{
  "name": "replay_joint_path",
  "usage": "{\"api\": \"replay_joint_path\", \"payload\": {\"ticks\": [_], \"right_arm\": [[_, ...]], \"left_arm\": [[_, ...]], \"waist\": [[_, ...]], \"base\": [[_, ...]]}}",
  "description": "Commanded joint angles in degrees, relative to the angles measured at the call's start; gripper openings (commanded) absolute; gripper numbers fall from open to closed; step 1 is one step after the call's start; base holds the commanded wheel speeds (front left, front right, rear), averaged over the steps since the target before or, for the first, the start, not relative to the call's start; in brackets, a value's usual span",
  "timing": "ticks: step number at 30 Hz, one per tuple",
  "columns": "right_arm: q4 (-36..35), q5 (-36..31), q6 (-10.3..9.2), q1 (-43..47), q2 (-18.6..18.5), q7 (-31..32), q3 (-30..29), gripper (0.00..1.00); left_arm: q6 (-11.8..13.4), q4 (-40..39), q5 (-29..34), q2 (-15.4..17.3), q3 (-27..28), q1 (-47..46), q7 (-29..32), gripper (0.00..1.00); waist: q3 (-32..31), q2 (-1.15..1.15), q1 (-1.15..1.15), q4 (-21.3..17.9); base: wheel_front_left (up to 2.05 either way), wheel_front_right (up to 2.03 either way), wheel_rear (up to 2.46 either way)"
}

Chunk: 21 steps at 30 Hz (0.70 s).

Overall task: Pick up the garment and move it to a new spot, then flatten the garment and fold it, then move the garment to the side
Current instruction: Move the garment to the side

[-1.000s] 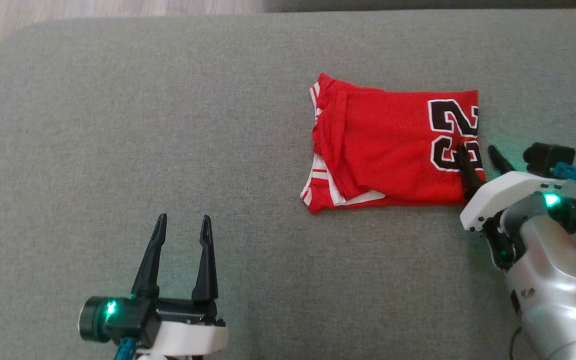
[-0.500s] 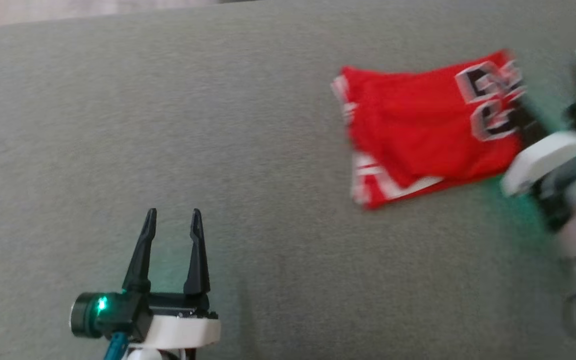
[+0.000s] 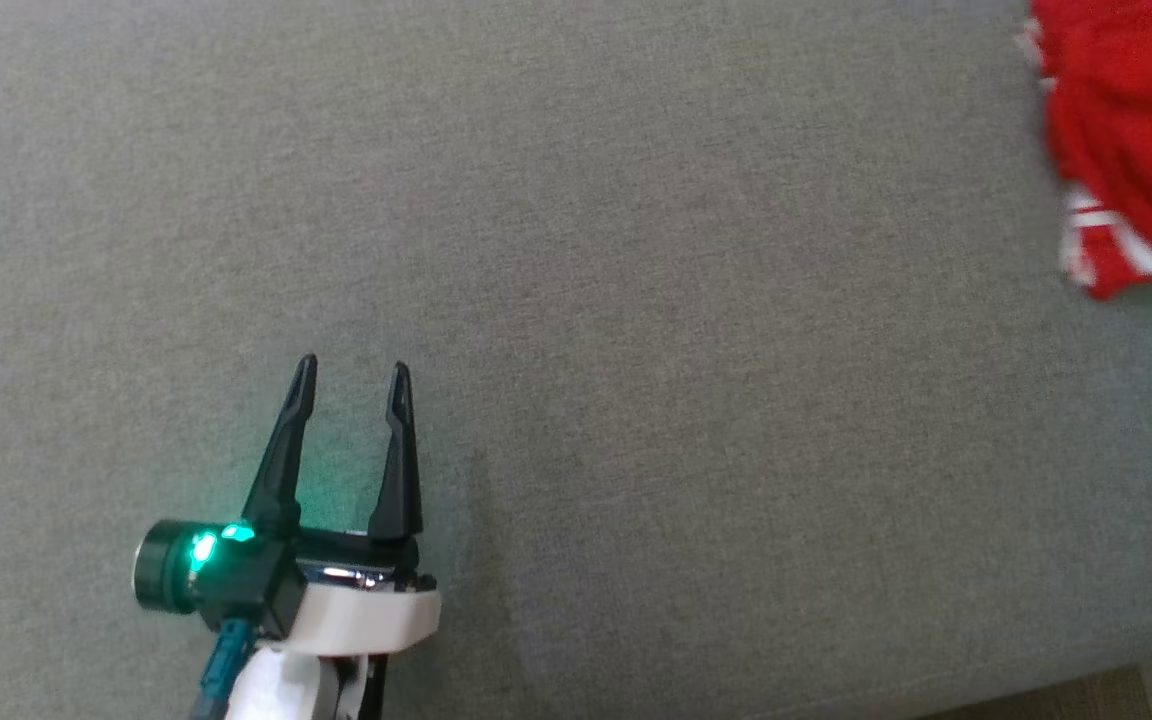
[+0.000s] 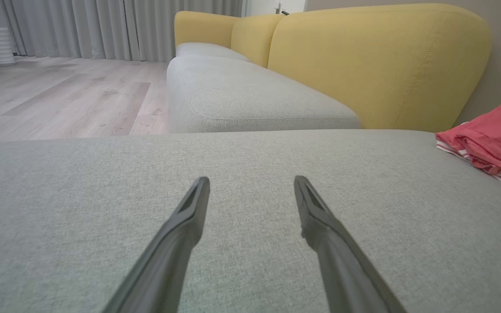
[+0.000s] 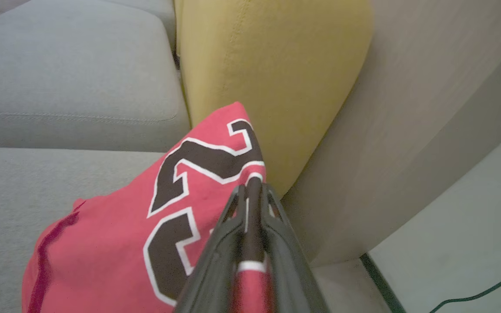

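At the lower left of the head view, the left claw [image 3: 353, 366] hangs over a grey sofa cushion [image 3: 686, 350], its two dark fingers spread apart and empty. At the upper right edge of that view lies the red garment [image 3: 1126, 130], white-trimmed and cut off by the frame. In the right wrist view, bottom centre, the right claw [image 5: 252, 188] is clamped on the garment's edge beside its black number, before a yellow backrest [image 5: 268, 65].

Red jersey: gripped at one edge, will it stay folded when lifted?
Probably not: the red jersey looks thin and floppy, sagging away from where the right gripper pinches its edge. It seems light, so one pinch should carry it. On the grey cushion the layers may drag and shift.
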Motion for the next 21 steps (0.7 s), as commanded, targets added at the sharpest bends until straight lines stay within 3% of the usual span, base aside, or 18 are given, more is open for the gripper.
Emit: {"api": "replay_joint_path", "payload": {"ticks": [1, 8, 12, 17, 21], "right_arm": [[-1.6, -2.3, -0.04, -1.0, -3.0, -1.0, -2.1, 1.0], [-1.9, -8.0, -0.04, 3.8, 3.0, -1.6, -7.5, 1.0], [-4.9, -8.5, -0.04, 10.2, 11.4, -2.5, -7.0, 1.0], [-10.9, -5.2, -0.04, 20.3, 21.2, -6.1, -0.4, 1.0], [-16.1, -0.8, -0.04, 30.5, 26.8, -10.5, 8.6, 1.0]], "left_arm": [[-0.4, -1.9, 0.5, -0.1, 2.0, -1.5, -0.5, 1.0], [0.7, -2.5, -2.4, -0.1, 2.0, -1.3, -0.5, 1.0], [0.7, -2.4, -5.1, -0.1, 1.9, -0.1, -0.5, 1.0], [0.8, -1.7, -7.4, -0.1, 2.2, 1.9, -0.5, 1.0], [2.2, -0.5, -7.3, -0.1, 3.2, 5.6, -0.5, 1.0]], "waist": [[0.4, 0.0, -0.01, 0.1], [-3.1, 0.0, -0.01, 1.9], [-7.7, 0.0, -0.01, 3.8], [-13.9, 0.0, -0.01, 6.4], [-20.1, 0.0, -0.01, 8.1]], "base": [[0.0, 0.0, 0.0], [0.0, 0.0, 0.0], [0.0, 0.0, 0.0], [0.0, 0.0, 0.0], [0.0, 0.0, 0.0]]}}
